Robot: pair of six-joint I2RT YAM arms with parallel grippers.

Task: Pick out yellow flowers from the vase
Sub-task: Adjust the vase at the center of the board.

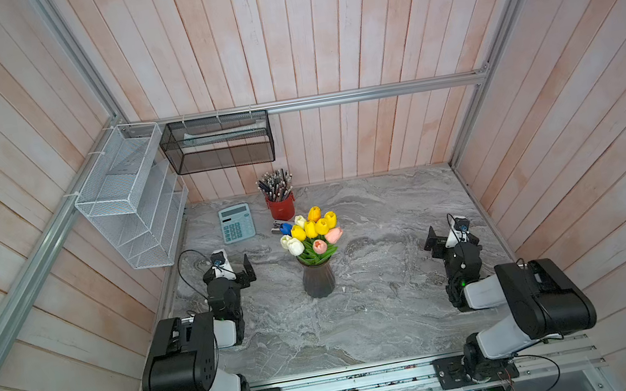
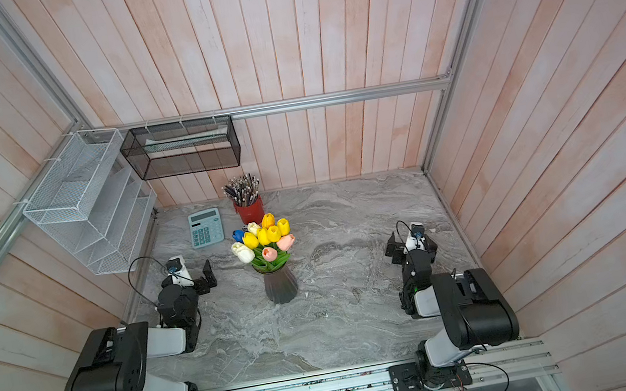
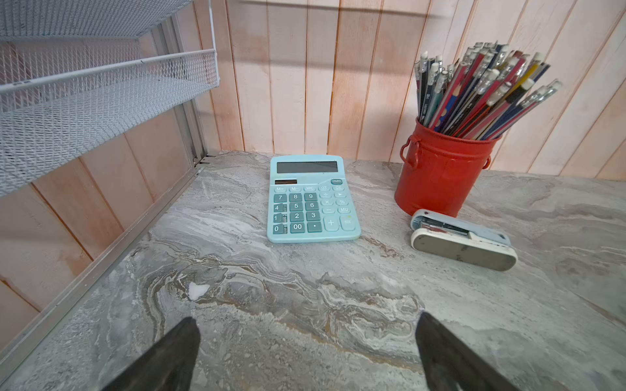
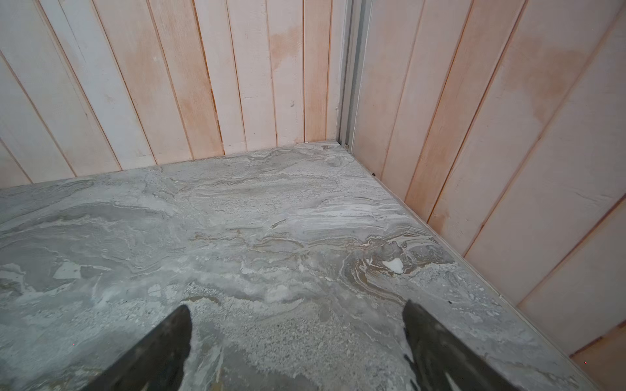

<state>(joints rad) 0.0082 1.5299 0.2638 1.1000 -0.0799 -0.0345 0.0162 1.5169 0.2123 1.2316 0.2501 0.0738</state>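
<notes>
In both top views the yellow flowers (image 1: pixel 315 224) stand in the vase (image 1: pixel 319 284) at mid-frame: five closed yellow heads, the uppermost orange-tinged, bunched with white tulips (image 1: pixel 294 245), pink tulips (image 1: pixel 334 235) and green leaves; the vase is dark grey, ribbed, narrow-waisted, upright on the grey marbled bench (image 1: pixel 381 299); pale pink-washed plank walls (image 1: pixel 321 35) enclose the bench on three sides; above-left of the vase sit a teal calculator (image 1: pixel 237 223) and a red bucket of pencils (image 1: pixel 281 207); the left fingers (image 3: pixel 169 359) and the right fingers (image 4: pixel 159 348) are spread wide, holding nothing, well apart from the vase.
</notes>
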